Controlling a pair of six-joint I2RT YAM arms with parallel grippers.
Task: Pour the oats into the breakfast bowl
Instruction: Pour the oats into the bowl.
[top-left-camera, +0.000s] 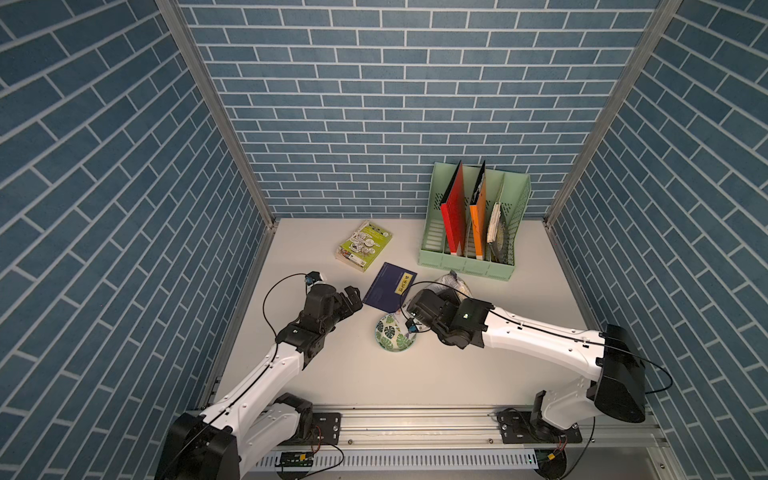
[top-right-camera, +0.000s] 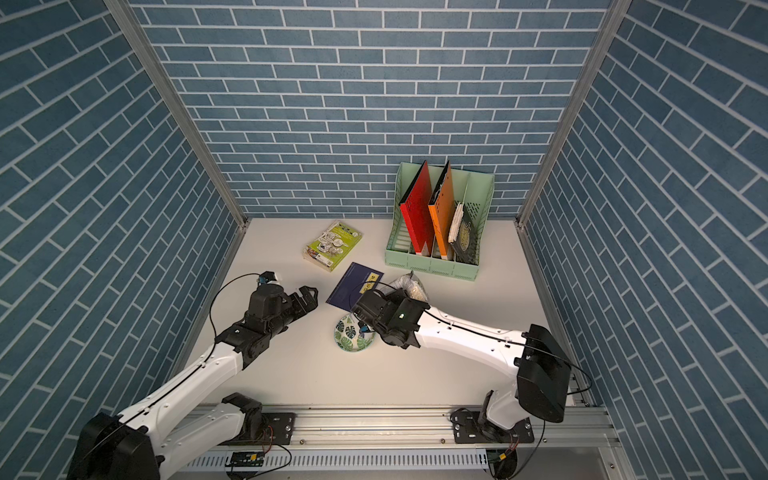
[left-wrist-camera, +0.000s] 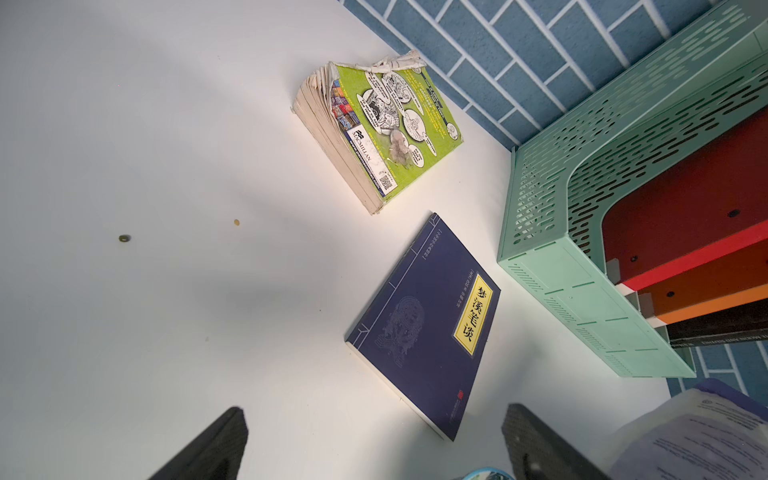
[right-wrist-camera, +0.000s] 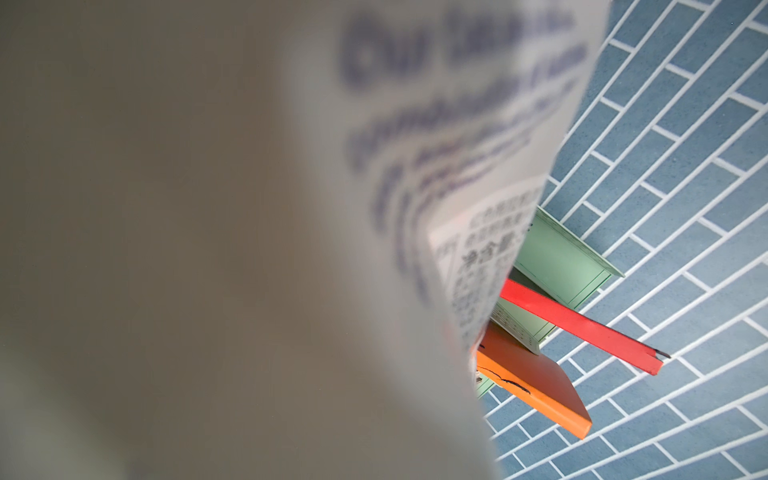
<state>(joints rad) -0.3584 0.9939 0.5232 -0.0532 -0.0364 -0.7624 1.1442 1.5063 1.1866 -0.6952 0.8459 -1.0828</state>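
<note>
The breakfast bowl showed only its leaf pattern, so I judged the pouring not yet begun. At its ten o'clock my left gripper gaped wide and empty. At one o'clock my right gripper clamped the oats pouch. Farther off, the green rack held folders.

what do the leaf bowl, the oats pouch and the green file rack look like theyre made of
The bowl is likely glazed ceramic, possibly melamine: rigid round rim, printed leaves. The oats pouch looks like thin soft plastic film, white and partly see-through: it curves and crumples. The file rack looks like moulded plastic, matte mint green: slotted walls, thin rigid dividers.
</note>
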